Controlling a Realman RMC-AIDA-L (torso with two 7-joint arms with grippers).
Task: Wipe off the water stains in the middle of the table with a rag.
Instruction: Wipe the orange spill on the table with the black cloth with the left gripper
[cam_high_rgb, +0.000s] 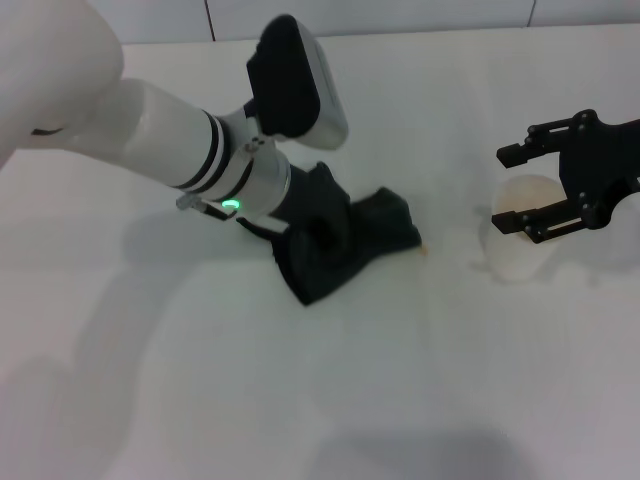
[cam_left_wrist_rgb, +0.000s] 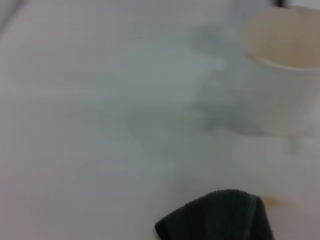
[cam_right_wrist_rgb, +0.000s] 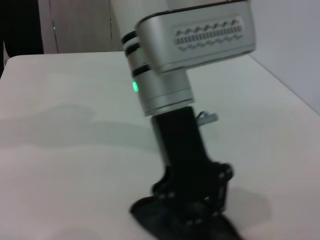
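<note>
We are pressing the dark green folded cloth rag (cam_high_rgb: 345, 245) onto the plain white bench (cam_high_rgb: 330, 400), our left claw (cam_high_rgb: 315, 235) pinching it. A small orange-amber stain (cam_high_rgb: 424, 250) is showing just beside the rag's edge, so wiping is unfinished. Our right claw (cam_high_rgb: 530, 190) is hanging spread above a white paper cup (cam_high_rgb: 515, 255).

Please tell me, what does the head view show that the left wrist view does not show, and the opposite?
Only the head view shows the left gripper pressed down on the rag, and the right gripper, open, above the white paper cup. Only the left wrist view shows the inside of the cup up close. Both show the rag, the cup, the white table and a small orange stain at the rag's edge.
</note>
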